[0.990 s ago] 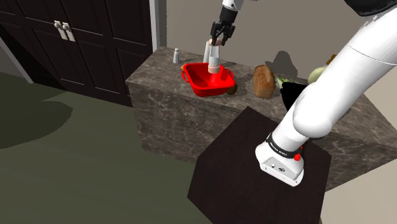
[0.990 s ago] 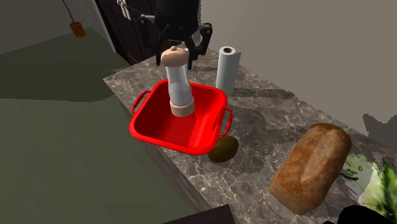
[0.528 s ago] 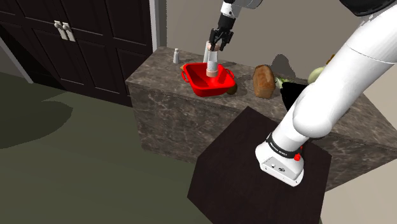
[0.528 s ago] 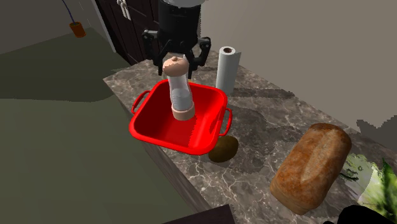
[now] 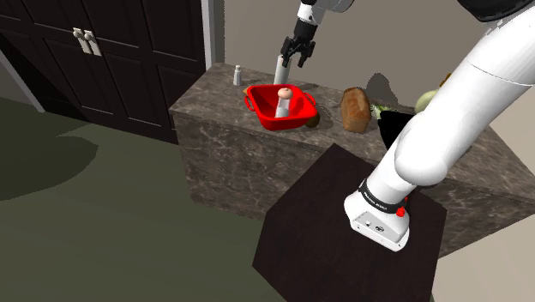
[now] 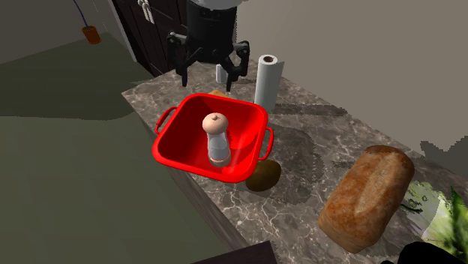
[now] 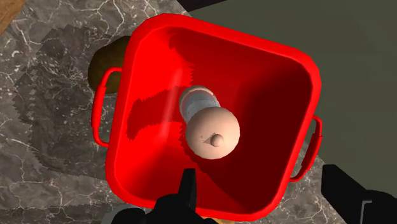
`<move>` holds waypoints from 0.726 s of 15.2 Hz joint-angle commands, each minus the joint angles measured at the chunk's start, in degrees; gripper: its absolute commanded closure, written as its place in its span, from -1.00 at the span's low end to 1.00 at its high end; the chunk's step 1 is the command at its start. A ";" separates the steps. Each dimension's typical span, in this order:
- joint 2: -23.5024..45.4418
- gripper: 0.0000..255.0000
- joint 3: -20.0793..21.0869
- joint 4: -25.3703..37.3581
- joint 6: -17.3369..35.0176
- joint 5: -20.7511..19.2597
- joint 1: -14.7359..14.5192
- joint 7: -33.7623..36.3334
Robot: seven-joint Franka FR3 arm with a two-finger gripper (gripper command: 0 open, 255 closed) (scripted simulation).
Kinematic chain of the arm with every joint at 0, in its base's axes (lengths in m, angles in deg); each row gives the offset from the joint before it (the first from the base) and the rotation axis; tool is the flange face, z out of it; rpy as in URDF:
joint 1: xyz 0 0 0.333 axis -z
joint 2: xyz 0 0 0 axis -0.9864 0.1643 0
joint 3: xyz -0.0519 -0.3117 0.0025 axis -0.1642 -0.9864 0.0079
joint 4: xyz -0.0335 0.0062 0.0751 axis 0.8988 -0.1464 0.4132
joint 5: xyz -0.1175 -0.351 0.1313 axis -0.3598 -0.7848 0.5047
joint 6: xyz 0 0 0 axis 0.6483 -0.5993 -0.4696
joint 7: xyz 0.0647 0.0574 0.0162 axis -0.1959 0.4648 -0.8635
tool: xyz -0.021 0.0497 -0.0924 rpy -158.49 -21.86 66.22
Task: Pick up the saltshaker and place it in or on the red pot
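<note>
The saltshaker (image 5: pixel 281 101), a clear cylinder with a tan cap and base, stands upright inside the red pot (image 5: pixel 273 123) on the marble counter. From the second exterior view, the saltshaker (image 6: pixel 216 139) sits near the middle of the square two-handled pot (image 6: pixel 174 154). My black gripper (image 6: pixel 206 76) hangs open above the pot's far side, apart from the shaker. In the wrist view, the shaker's cap (image 7: pixel 213 130) lies below and ahead of my gripper (image 7: pixel 261 181), whose fingers (image 7: pixel 186 191) stand wide apart over the pot's wall (image 7: pixel 267 95).
A paper towel roll (image 6: pixel 268 79) stands behind the pot. A brown round item (image 6: pixel 262 176) lies against the pot's near corner, with a bread loaf (image 6: pixel 367 195) and greens (image 6: pixel 450 217) further along. A small white bottle (image 5: pixel 237 75) stands at the counter's far corner. Dark cabinet doors (image 5: pixel 86 51) stand beyond.
The gripper opened and let go of the saltshaker, which dropped from mid-air to stand on the pot's floor. The hand stays above it.
</note>
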 commanded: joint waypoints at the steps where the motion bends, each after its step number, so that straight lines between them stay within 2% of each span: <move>1: 0.00 -1.00 0.00 0.00 0.00 0.00 0.00 0.00; 3: 0.00 -1.00 0.00 0.00 0.00 0.00 0.00 0.00; 7: -1.92 -1.00 -0.30 5.29 -6.97 -1.39 0.36 0.92; 11: -1.92 -1.00 -0.30 5.29 -6.97 -1.39 0.37 0.92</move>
